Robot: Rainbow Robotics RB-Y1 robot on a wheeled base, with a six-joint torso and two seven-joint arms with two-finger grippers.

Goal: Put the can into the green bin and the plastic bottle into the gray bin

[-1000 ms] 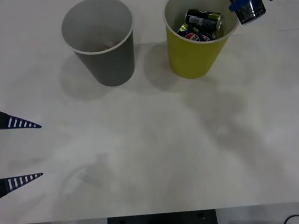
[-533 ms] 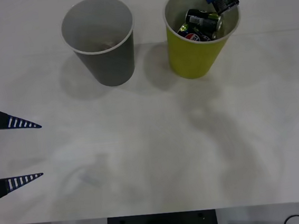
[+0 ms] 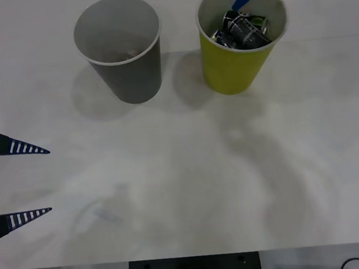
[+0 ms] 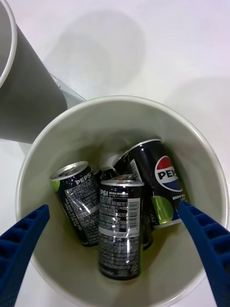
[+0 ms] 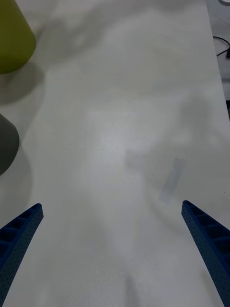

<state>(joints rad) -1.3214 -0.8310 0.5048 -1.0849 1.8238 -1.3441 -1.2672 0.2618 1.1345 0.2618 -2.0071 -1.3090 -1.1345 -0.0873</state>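
The can (image 4: 120, 228) has dropped into the green bin (image 3: 234, 72).

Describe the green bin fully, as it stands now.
The green bin is a tall, tapered yellow-green cup with a round rim and a pale inside, plastic by its look. It stands upright on the white table, right of the gray bin and apart from it. Several dark cans lie heaped inside. The right hand hovers open above its mouth.
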